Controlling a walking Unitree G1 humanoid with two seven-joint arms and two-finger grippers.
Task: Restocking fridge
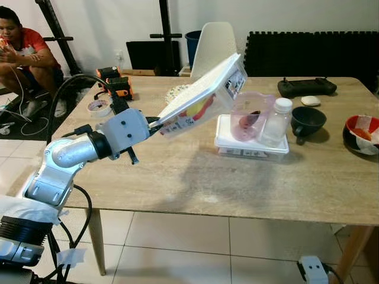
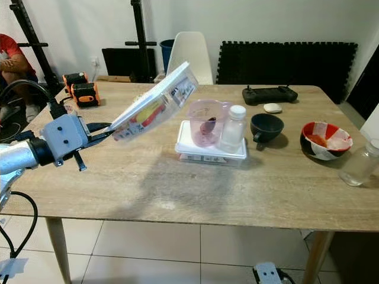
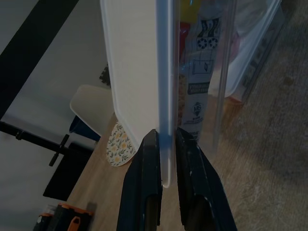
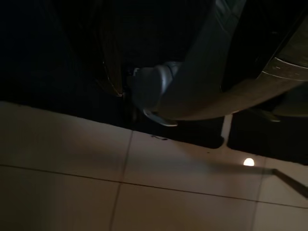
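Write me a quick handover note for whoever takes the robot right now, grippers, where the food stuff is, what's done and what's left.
Left gripper: shut on the rim of a clear food box with a white lid, held tilted in the air above the wooden table.
Right gripper: arm hangs idle; its wrist view is dark, showing floor tiles.
On the table: a second lidded box lying flat, with a pink measuring cup and a small white-capped bottle standing on its lid.
Done: one box lifted.
Left: carry it to the fridge, then likely the other items.

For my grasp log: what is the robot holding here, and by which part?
The left claw pinches a clear lidded food container by its lid's rim edge, lifted tilted above the table.
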